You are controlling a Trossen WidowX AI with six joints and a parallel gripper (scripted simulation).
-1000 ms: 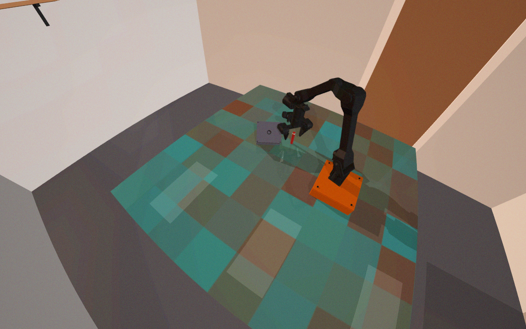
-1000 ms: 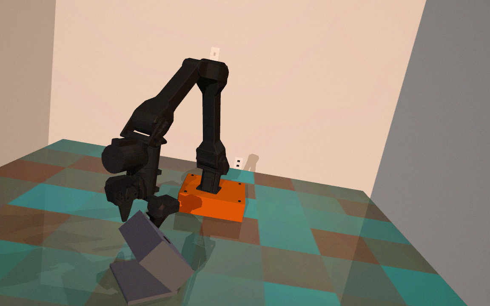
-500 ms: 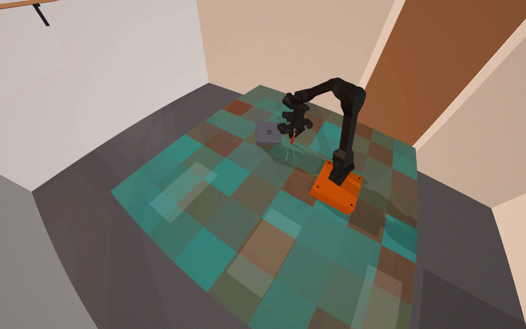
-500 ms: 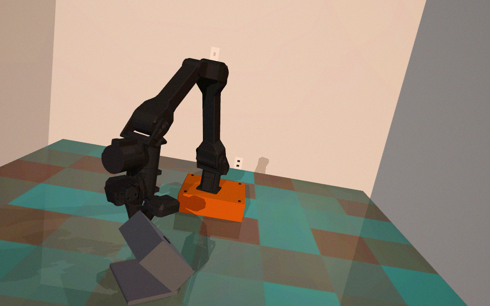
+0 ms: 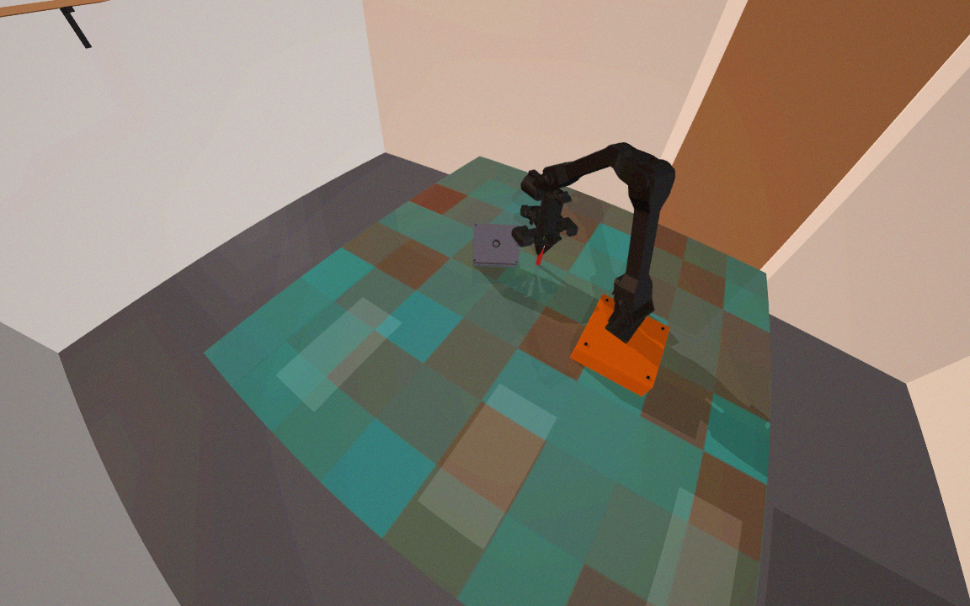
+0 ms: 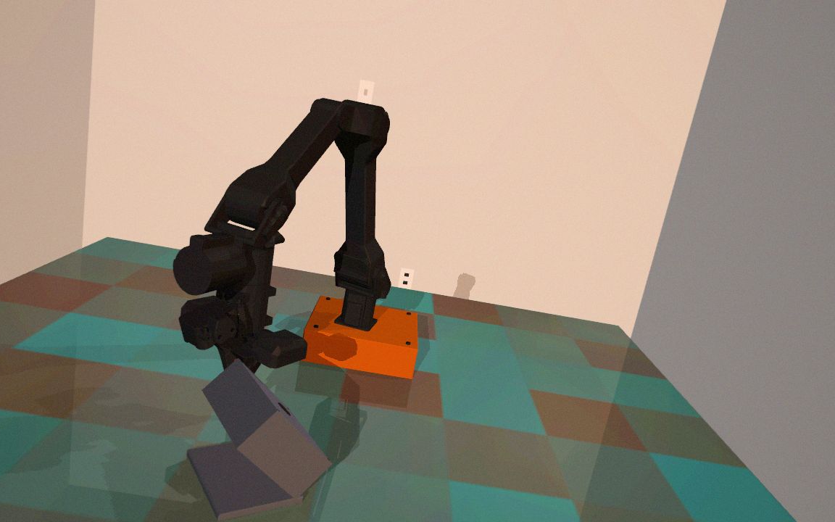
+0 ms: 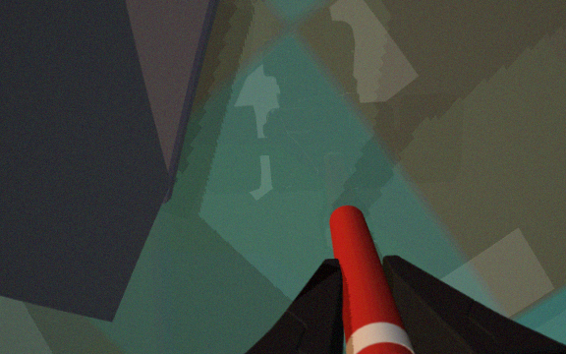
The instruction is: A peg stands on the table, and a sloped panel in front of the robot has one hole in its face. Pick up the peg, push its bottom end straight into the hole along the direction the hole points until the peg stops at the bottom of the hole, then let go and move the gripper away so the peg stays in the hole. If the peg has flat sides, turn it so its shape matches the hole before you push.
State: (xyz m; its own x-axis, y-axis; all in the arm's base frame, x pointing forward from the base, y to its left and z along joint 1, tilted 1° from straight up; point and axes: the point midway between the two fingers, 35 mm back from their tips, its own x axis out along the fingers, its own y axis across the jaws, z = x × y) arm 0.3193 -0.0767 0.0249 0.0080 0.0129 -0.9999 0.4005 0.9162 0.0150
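A round red peg (image 5: 539,258) (image 7: 359,275) with a white band near its top is held between the two black fingers of my gripper (image 5: 542,248) (image 7: 360,270). The gripper is shut on it and points down. The peg's lower end sticks out below the fingertips, close over or on the table. In the exterior view the peg is hidden and the fingertips are partly behind the panel block. The grey-purple sloped panel (image 5: 483,252) (image 6: 232,402) (image 7: 57,147) stands beside the gripper. Its round hole (image 5: 496,243) (image 6: 284,408) is empty; it is out of the wrist view.
The arm's orange base (image 5: 599,351) (image 6: 368,358) stands on the patchwork-coloured table (image 5: 368,467) (image 6: 491,428). The panel is close on the left side in the wrist view. Walls stand beyond the table.
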